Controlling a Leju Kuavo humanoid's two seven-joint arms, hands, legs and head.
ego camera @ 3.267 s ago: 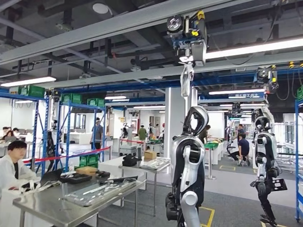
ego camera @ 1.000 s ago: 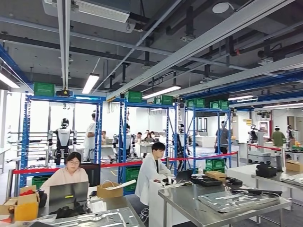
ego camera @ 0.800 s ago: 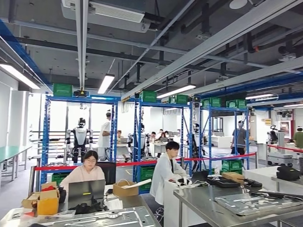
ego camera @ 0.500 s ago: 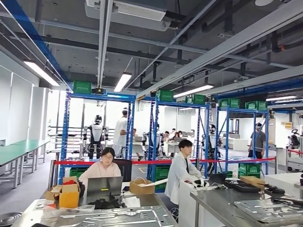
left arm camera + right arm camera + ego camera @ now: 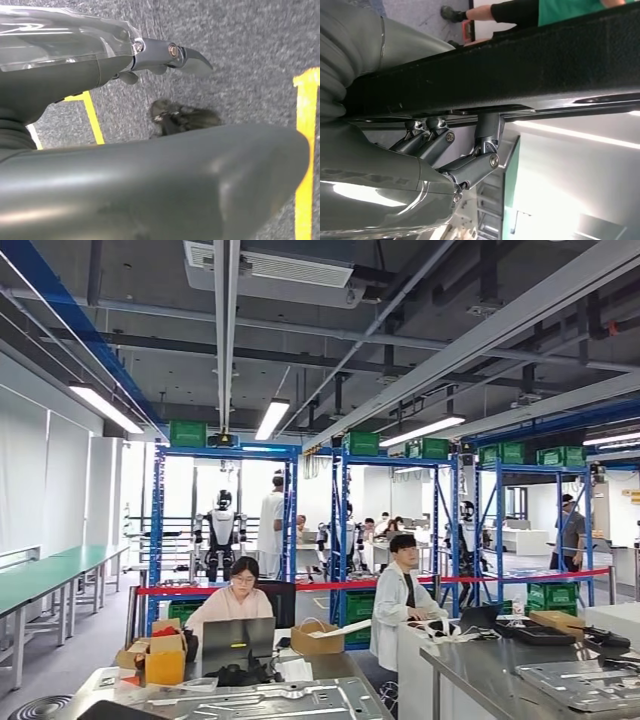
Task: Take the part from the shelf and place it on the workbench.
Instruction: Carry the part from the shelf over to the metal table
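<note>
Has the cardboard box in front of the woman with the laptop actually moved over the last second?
No. The cardboard box keeps its place beside the laptop on that table; the whole head view slid rightward, so the camera turned.

Your right hand (image 5: 433, 150) is clamped on a long dark part (image 5: 531, 60), fingers (image 5: 471, 167) hooked round its edge, thumb on the far side. Your left hand (image 5: 151, 100) hangs low over the floor, holding nothing, one finger (image 5: 170, 52) out straight.
</note>
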